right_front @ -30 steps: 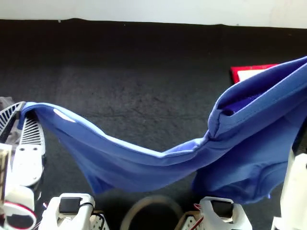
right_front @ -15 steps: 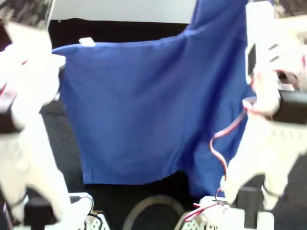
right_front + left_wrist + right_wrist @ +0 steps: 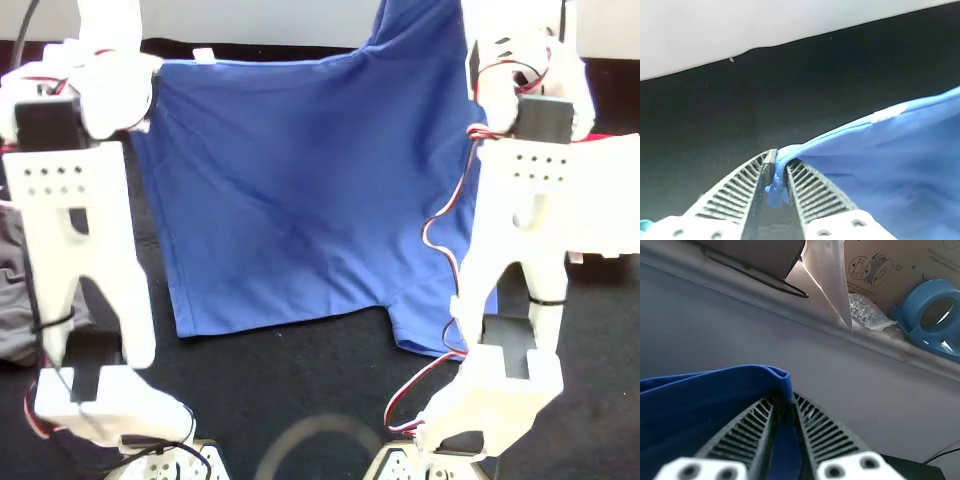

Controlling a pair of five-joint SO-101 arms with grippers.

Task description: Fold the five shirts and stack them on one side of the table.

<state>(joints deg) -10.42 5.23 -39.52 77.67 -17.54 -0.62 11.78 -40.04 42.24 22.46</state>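
Blue shirt [image 3: 300,190] hangs spread wide above the desk [image 3: 300,400]; left tool [image 3: 777,159] and right tool [image 3: 784,401] each pinch its top edge, held lower than a second ago.

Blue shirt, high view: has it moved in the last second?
Yes, forward: the blue shirt sagged near the black table's front edge; its top now reaches the far edge.

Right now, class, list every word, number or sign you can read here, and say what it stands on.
Nothing can be read plainly.
Print beside a spool drawing on the cardboard box: too blurred to read.
The white tag on the blue shirt: too small to show any print.
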